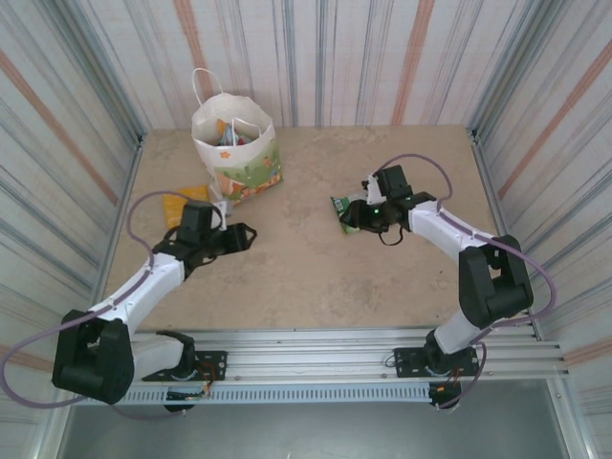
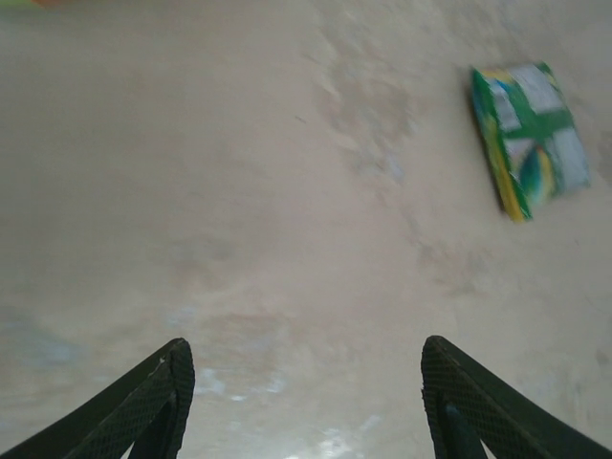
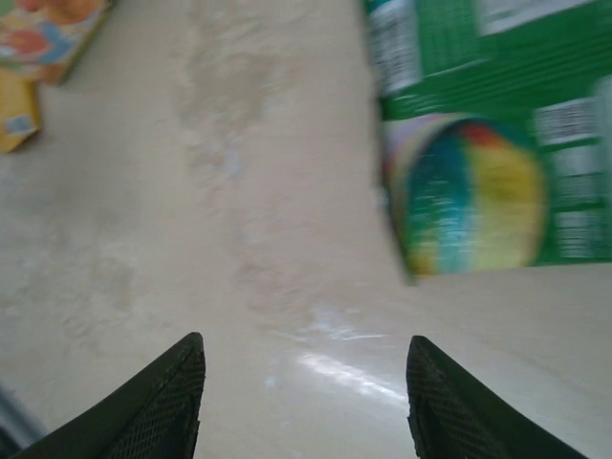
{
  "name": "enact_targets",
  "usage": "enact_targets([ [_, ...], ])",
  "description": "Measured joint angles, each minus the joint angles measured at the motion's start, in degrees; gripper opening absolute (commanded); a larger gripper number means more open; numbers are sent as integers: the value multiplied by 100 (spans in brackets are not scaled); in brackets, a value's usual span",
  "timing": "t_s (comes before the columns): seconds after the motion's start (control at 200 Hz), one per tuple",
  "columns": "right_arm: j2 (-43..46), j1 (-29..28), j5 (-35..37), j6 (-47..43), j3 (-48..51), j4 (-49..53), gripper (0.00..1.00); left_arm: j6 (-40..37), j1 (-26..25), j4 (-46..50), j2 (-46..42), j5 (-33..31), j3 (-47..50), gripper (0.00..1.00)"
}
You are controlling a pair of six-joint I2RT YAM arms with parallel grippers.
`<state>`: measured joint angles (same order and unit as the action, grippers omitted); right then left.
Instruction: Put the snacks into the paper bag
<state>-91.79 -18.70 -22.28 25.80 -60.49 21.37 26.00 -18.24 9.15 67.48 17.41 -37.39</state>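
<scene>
The white paper bag stands upright at the back left, with packets showing inside its mouth; its printed corner also shows in the right wrist view. A green-and-white snack lies flat on the table right of centre. My right gripper hovers just over its near edge, open, with the packet ahead and to the right of the empty jaws. A yellow-orange snack lies left of the bag. My left gripper is open over bare table, the green packet far ahead of it.
Striped walls close in the beige table on three sides. The arm bases sit on a metal rail at the near edge. The yellow-orange packet lies next to the bag's foot.
</scene>
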Motion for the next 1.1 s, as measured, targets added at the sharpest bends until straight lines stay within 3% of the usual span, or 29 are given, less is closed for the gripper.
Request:
enact_targets([
  [0.105,-262,417,173,-245,-264,417,59,190,-568,-485,286,7,39,66],
  [0.296,-789,975,361,-529,-708,846,62,431,-1088,-994,1338,13,-175,66],
  [0.546,-1502,1429,428,-723,-1314,999,63,627,-1746,-1394,2758,179,-1311,64],
  [0.837,-1886,1545,249,-866,-1550,1054,62,1145,-1902,-1757,4247,575,-2599,63],
  [1.097,-2194,1545,-81,-1060,-1602,1137,58,1534,-1930,-1906,4929,713,-3187,63],
])
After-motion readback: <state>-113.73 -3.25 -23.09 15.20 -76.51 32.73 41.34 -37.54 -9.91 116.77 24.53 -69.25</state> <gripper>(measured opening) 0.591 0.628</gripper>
